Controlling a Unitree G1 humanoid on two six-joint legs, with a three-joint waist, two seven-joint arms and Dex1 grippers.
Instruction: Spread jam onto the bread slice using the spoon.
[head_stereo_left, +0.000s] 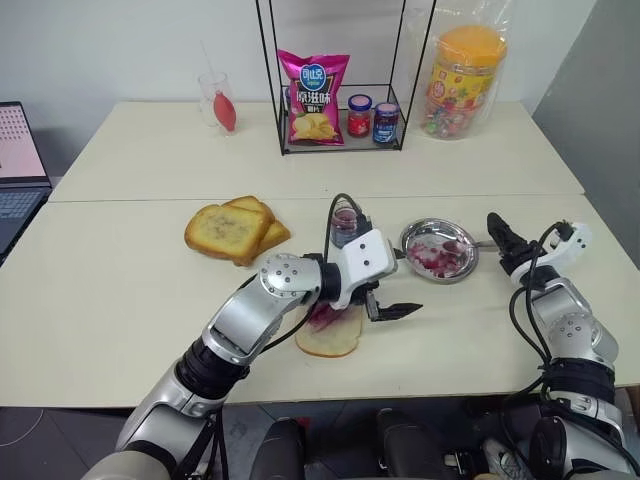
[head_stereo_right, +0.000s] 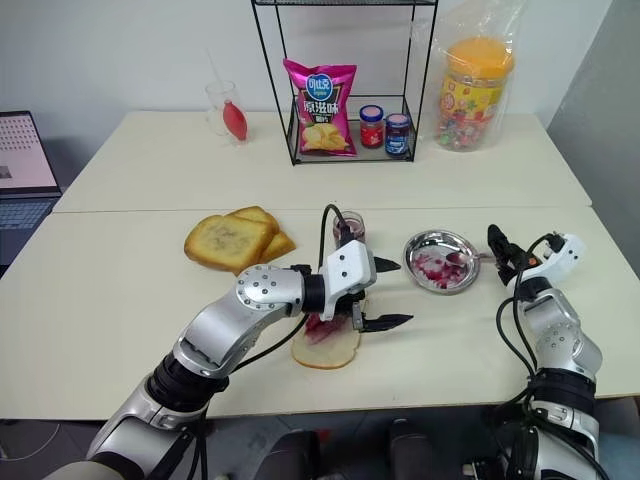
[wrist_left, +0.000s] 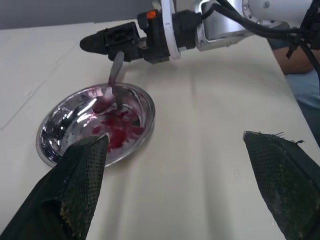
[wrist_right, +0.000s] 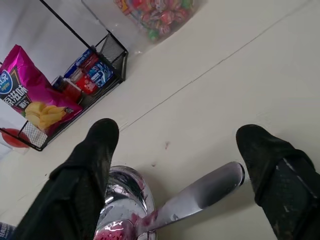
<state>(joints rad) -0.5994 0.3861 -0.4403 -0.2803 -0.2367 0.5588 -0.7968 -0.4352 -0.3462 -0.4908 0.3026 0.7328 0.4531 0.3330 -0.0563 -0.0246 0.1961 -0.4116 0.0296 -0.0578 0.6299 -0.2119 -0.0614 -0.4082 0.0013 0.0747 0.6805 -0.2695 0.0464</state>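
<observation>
The bread slice (head_stereo_left: 338, 343), pale with a purple jam stain, lies near the table's front edge, partly under my left wrist. My left gripper (head_stereo_right: 388, 293) hangs open and empty just right of it, pointing toward the metal dish (head_stereo_left: 460, 268). The spoon (wrist_left: 113, 80) rests with its jam-smeared bowl in that dish, handle (wrist_right: 202, 192) sticking out over the rim to the right. My right gripper (wrist_right: 177, 131) is open, its fingers standing on either side of the handle's end without touching it. The jam jar (head_stereo_left: 345, 222) stands behind the bread.
Golden toasted slices (head_stereo_left: 235, 232) lie left of the jar. At the back stands a wire rack (head_stereo_left: 340, 140) with a chips bag and two lidded jars, a candy jar (head_stereo_left: 462, 85) and a glass (head_stereo_left: 218, 100). A laptop (head_stereo_left: 20, 170) sits at the left edge.
</observation>
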